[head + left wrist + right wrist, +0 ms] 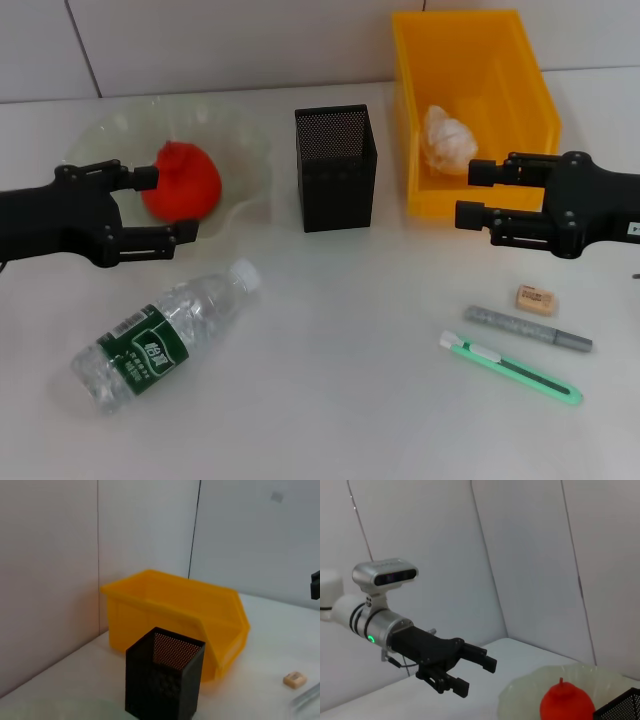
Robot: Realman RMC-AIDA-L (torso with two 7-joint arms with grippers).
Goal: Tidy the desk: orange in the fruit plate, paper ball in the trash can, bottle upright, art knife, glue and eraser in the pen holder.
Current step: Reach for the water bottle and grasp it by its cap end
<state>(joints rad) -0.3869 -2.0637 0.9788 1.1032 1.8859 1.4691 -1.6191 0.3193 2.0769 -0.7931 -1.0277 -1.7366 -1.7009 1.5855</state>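
Your left hand [165,204] reaches in from the left edge, held level above the worktop [330,380], fingers [140,177] parted with nothing between them. Your right hand [478,194] enters from the right edge, likewise level, fingers spread and empty, pointing toward the left hand.

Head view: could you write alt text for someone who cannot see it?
Two open black pincers, left and right, hover over a white desk. Orange sits in the plate, paper ball in the yellow bin, bottle lies sideways.

orange [181,181]: one
fruit plate [248,140]: one
paper ball [448,139]: one
trash can [520,70]: one
bottle [160,335]: one
pen holder [336,168]: one
eraser [537,300]: one
glue [527,328]: one
art knife [510,367]: one
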